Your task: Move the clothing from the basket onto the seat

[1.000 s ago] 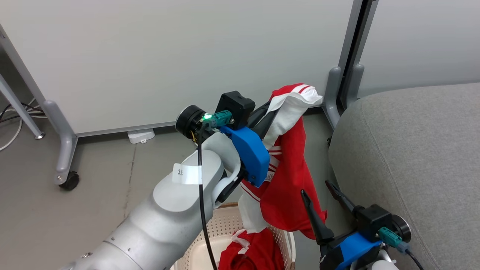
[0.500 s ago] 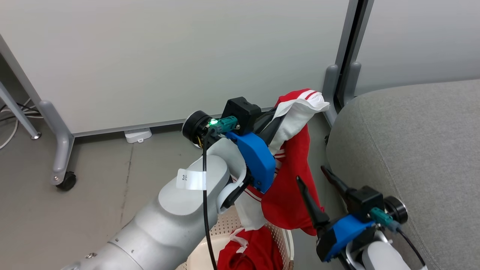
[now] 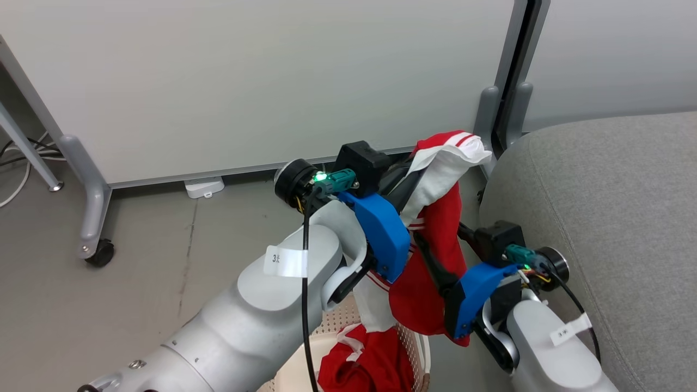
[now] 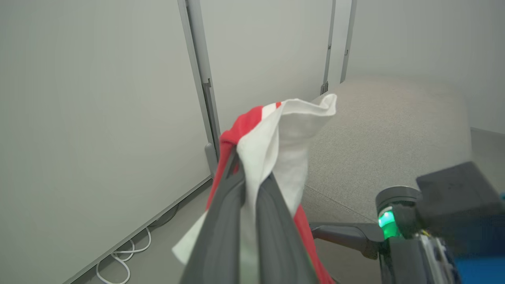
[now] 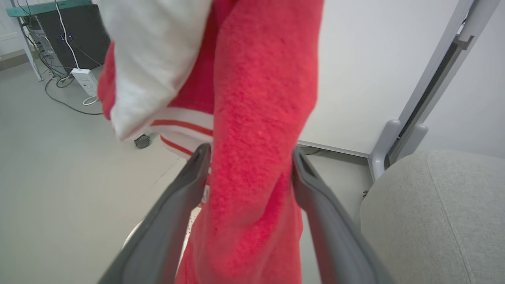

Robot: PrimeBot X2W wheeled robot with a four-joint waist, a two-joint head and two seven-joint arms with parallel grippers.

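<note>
The left pincer is squeezing shut on a red and white piece of clothing and holding it up in the air over the basket. The cloth is hanging down just beside the left edge of the grey seat. The right pincer is standing wide apart, with one finger on each side of the hanging red cloth. More red clothes are lying inside the basket, which is sitting on the floor
</note>
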